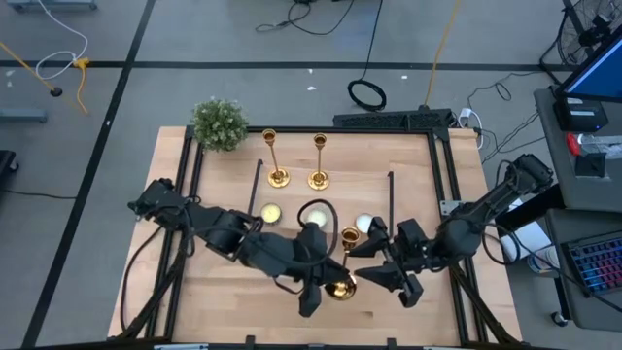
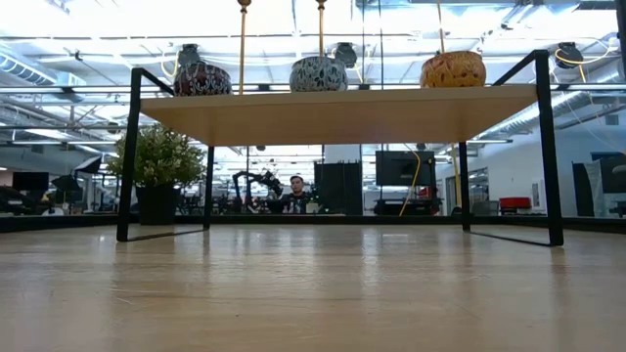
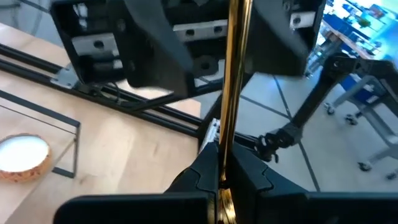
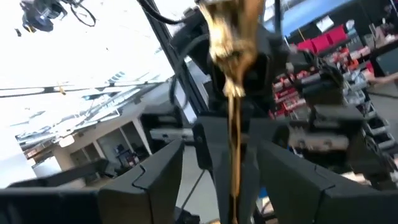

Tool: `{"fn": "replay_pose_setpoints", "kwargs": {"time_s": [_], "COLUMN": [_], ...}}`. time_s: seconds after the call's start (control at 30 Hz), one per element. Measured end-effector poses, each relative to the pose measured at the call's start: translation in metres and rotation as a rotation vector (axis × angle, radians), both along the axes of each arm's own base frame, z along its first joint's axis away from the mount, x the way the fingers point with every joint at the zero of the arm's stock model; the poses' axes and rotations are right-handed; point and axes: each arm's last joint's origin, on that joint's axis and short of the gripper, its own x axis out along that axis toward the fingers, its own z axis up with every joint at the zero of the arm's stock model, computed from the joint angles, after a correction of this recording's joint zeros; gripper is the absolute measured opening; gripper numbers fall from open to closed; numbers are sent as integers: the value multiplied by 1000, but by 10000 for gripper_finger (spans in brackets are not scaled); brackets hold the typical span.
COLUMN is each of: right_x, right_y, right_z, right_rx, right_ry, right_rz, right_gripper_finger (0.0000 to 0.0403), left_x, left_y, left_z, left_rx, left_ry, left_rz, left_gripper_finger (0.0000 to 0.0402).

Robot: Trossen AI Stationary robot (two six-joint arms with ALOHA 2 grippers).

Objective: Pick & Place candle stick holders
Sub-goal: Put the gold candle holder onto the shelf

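The left gripper (image 1: 326, 288) is clamped on the thin stem of a gold candle stick holder (image 1: 342, 262), holding it above the middle of the near half of the wooden table (image 1: 243, 292). Its round base shows just beside the fingers and its small cup points toward the back. The right gripper (image 1: 381, 274) has its fingers set part-way apart on either side of the same stem. In the right wrist view the stem (image 4: 235, 143) runs up between the two dark fingers (image 4: 155, 171) with a gap on each side, so this reads as a handover not yet completed rather than a second grip.

Two more candle stick holders stand upright on the far part of the shelf. The left upright holder (image 1: 275, 159) is near a small potted plant (image 1: 219, 123), and the right upright holder (image 1: 319, 161) is just beside the first. They look already placed, which would put the job about two-thirds done, with the third holder in the air and still to be set down.

White tealight candles rest on the shelf, two just behind the left arm and one (image 1: 363, 225) near the right gripper. From table height, three patterned vases (image 2: 319, 73) sit on the shelf top, and neither arm shows below it.
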Motion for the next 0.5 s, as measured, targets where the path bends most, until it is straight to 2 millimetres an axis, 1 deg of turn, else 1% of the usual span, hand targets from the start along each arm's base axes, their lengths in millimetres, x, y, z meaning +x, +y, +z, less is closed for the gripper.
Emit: {"fn": "replay_pose_setpoints", "kwargs": {"time_s": [0.07, 0.23, 0.5], "right_x": [0, 2, 5], "right_y": [-1, -5, -7], "right_z": [2, 2, 0], "right_rx": [-3, -1, -2], "right_ry": [-25, -24, 0], "right_rz": [-10, -23, -26], "right_gripper_finger": [201, 201, 201], "left_x": [1, 8, 10], "left_y": [1, -2, 1], "left_z": [0, -10, -9], "left_rx": [-11, 0, 7], "left_ry": [5, 32, 20], "left_rz": [-29, -45, -38], "left_gripper_finger": [15, 15, 15]}}
